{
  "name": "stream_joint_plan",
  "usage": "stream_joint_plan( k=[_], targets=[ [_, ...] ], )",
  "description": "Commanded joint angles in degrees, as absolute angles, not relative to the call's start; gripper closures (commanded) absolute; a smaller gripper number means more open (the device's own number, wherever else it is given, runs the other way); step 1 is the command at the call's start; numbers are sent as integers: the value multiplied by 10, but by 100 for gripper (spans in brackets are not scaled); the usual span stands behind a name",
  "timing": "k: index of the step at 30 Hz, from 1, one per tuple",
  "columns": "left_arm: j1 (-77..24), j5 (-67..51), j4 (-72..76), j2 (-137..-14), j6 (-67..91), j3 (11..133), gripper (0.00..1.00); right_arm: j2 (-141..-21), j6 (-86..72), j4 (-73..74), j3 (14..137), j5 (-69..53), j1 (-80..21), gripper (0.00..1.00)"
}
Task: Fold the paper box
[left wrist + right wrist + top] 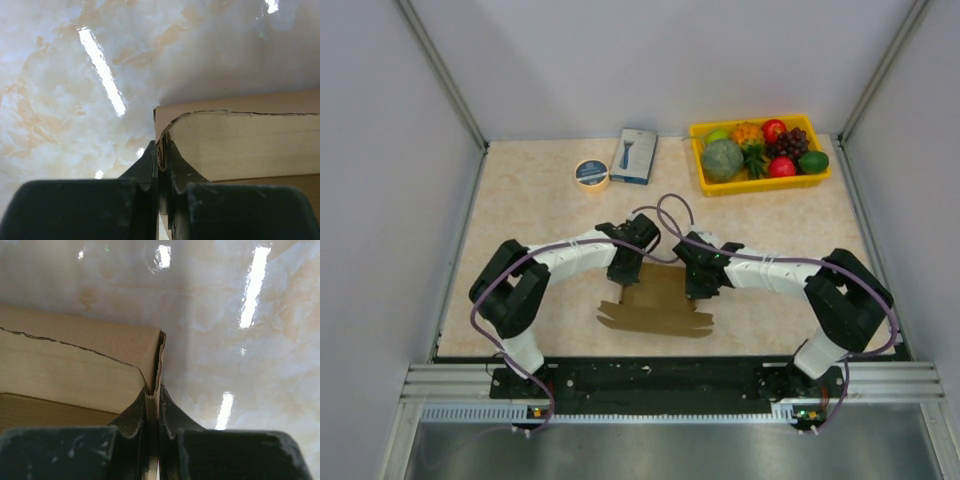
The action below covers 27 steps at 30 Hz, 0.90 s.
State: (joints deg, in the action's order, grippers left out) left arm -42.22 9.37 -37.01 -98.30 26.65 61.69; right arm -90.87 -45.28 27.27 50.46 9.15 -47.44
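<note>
Both side edges of the paper box (658, 306) are pinched. It lies low on the table (520, 200), near-centre between the arms. The left gripper (160, 150) is clamped on its left edge and the right gripper (152, 392) on its right edge. Step looks like an early fold, grips just set. The next move likely needs both edges swung up along the creases together, without tearing. Farther back are a tape roll (591, 173) and a small printed box (634, 156). Far right, the yellow tray (765, 186) is full of fruit and vegetables.
</note>
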Motion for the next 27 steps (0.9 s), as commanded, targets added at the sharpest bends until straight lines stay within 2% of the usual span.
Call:
stream_joint_plan(
  k=[1,9,16,17,18,20,22,25,27],
  targets=[
    [-446,171,-416,-1048,280,657,100,-943,-475,284,553,133,-475,100],
    [-446,136,-377,-1095,299,643,100,-994,-476,302,580,125,-472,100],
    [-432,80,-355,-1035,295,633,99,-984,-454,290,578,112,-473,100],
    [-430,75,-350,-1028,296,633,96,-977,-443,289,578,112,-473,100],
    [-430,70,-352,-1022,294,634,86,-974,-434,287,578,110,-473,100],
    [-425,47,-347,-1016,293,638,74,-966,-418,287,583,113,-473,100],
    [-419,23,-339,-996,294,630,53,-951,-403,286,589,100,-473,100],
    [-413,12,-326,-949,295,617,39,-926,-383,287,592,96,-473,94],
    [-406,10,-323,-922,294,613,35,-911,-374,287,591,96,-472,90]
  ],
)
